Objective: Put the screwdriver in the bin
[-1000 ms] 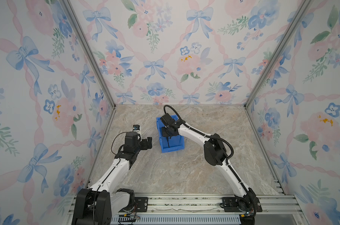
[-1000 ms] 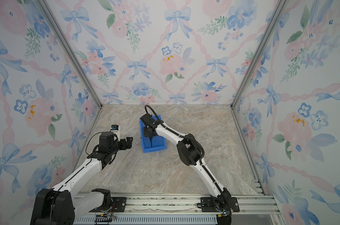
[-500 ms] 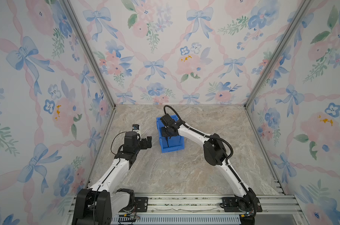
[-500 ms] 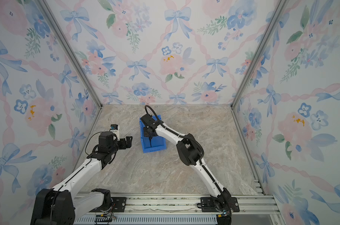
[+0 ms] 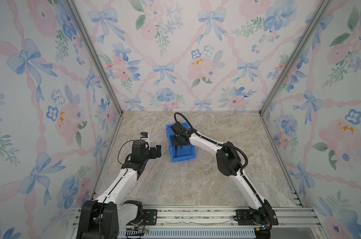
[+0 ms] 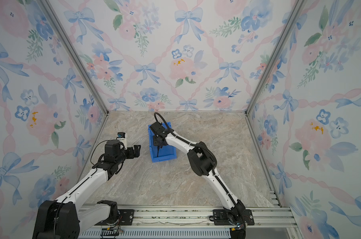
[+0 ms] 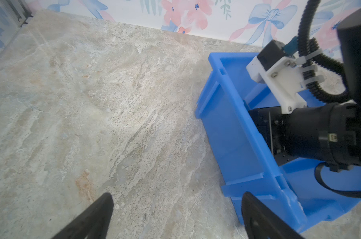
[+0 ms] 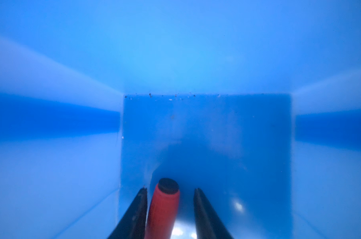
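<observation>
Screwdriver point(image 8: 162, 209) first: it sat inside the blue bin point(image 8: 51, 62), its red-orange handle and black end cap pointing at the far wall, between the fingers of the right gripper point(image 8: 170, 189). Those jaws stood parted. One finger touched the handle and a clear gap showed on the other side, so nothing was being squeezed. I judged the release step to be in hand, with the tool lying on the bin floor or just above it; the close view did not settle which.

The next move, to my eye, called for a straight lift out between the tall walls, taken gently, since the handle leaned on one finger and could be dragged along.

The right wrist view alone showed the handle and that gap. In both top views the gripper point(image 5: 176, 144) hid the handle, and only a thin dark shaft point(image 5: 176, 152) ran toward the bin's low front end point(image 5: 182, 159). The left wrist view showed the bin's outer wall point(image 7: 233, 134) and the other arm reaching in, but no tool. The left gripper point(image 7: 177, 195) hung wide open and empty over the marbled tabletop point(image 7: 92, 103), beside the bin.
</observation>
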Robot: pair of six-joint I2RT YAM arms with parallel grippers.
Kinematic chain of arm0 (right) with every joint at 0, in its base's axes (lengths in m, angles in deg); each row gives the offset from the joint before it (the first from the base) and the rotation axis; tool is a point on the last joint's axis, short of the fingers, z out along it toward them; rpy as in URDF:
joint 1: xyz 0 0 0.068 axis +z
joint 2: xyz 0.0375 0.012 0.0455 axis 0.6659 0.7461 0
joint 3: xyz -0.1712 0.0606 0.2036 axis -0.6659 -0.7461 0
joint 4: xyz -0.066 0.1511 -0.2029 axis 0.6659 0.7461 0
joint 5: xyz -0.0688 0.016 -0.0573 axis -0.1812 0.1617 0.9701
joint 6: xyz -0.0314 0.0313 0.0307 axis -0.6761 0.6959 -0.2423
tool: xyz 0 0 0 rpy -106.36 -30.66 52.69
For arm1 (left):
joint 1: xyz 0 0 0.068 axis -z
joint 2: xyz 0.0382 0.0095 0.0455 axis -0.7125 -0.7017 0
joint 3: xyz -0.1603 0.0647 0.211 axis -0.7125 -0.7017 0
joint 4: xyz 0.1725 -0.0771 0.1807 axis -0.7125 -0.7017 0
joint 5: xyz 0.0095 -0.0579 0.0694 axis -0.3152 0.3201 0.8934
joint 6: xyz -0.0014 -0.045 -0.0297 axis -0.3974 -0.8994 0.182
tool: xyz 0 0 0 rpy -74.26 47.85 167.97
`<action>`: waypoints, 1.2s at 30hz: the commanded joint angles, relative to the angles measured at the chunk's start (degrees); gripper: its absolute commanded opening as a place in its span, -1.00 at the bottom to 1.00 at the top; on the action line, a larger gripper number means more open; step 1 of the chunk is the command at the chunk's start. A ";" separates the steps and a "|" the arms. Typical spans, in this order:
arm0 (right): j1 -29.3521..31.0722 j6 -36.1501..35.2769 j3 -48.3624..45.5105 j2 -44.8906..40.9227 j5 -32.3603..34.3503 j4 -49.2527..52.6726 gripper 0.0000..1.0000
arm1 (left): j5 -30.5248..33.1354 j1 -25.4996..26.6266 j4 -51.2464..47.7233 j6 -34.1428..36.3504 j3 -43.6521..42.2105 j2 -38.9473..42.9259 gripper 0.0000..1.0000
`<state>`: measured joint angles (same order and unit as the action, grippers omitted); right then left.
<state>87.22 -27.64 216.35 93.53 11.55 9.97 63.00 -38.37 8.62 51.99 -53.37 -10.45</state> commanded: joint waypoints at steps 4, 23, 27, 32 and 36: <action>0.91 -2.12 -6.77 -10.76 2.19 -4.05 -0.04 | -1.35 -0.33 1.26 -0.83 -0.81 1.88 0.95; 6.45 -9.17 -48.73 -54.09 18.49 -6.42 0.94 | 9.32 -0.08 -1.84 -1.94 -1.50 7.26 0.95; 6.50 -9.43 -58.63 -64.13 29.28 -6.20 0.94 | 11.03 0.00 -2.80 -1.31 -1.80 7.71 0.95; -1.66 -8.29 -68.25 -75.79 30.30 -3.80 0.94 | 9.20 0.19 -2.54 0.43 -3.18 7.06 0.95; -12.13 -8.57 -73.94 -83.40 25.50 -1.37 0.94 | 8.46 0.22 0.83 1.23 -4.24 4.91 0.95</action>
<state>79.66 -36.36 145.29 14.10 37.80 4.95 72.25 -38.35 7.35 51.44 -56.24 -4.51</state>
